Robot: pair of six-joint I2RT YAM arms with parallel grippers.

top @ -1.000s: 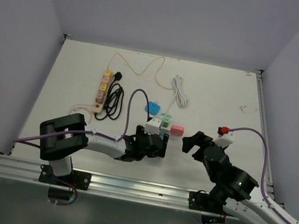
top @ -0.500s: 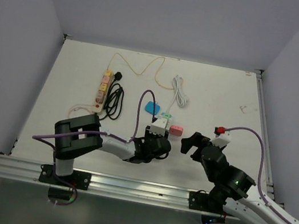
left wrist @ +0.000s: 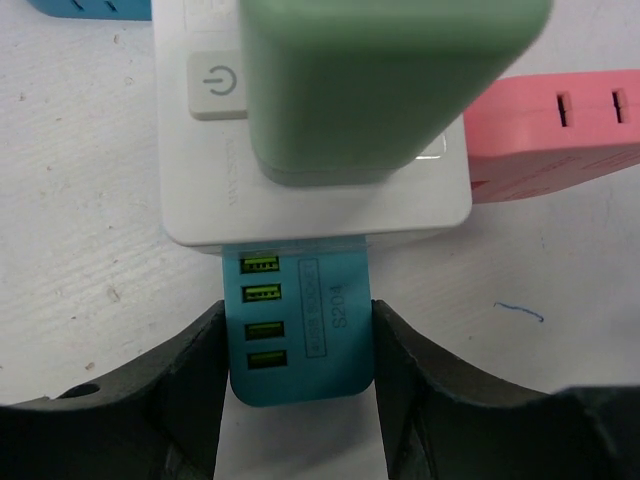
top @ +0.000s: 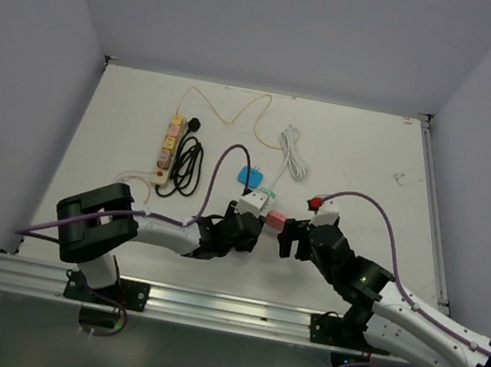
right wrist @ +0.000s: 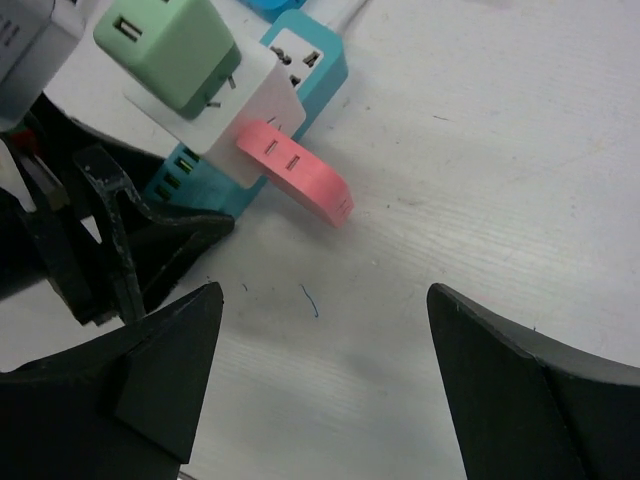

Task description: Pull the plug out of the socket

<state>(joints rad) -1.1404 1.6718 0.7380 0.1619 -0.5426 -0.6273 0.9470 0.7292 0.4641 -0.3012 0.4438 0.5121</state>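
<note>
A blue socket block (left wrist: 300, 330) lies on the table with a white adapter (left wrist: 300, 210) on top of it. A green plug (left wrist: 380, 90) sits in the adapter's top and a pink plug (left wrist: 550, 140) sticks out of its side. My left gripper (left wrist: 298, 370) is shut on the near end of the blue socket block, with both fingers pressed to its sides. My right gripper (right wrist: 325, 300) is open just short of the pink plug (right wrist: 300, 175), touching nothing. From above, the two grippers (top: 242, 230) (top: 288, 239) face each other across the pink plug (top: 275, 220).
A long beige power strip (top: 169, 146) with a coiled black cable (top: 187, 166) lies at the back left. A white coiled cable (top: 294, 149) and a small blue item (top: 252, 175) lie behind the socket block. White walls enclose the table.
My left gripper has closed on the blue socket block. My right arm has moved left, bringing its open jaws up to the pink plug.
</note>
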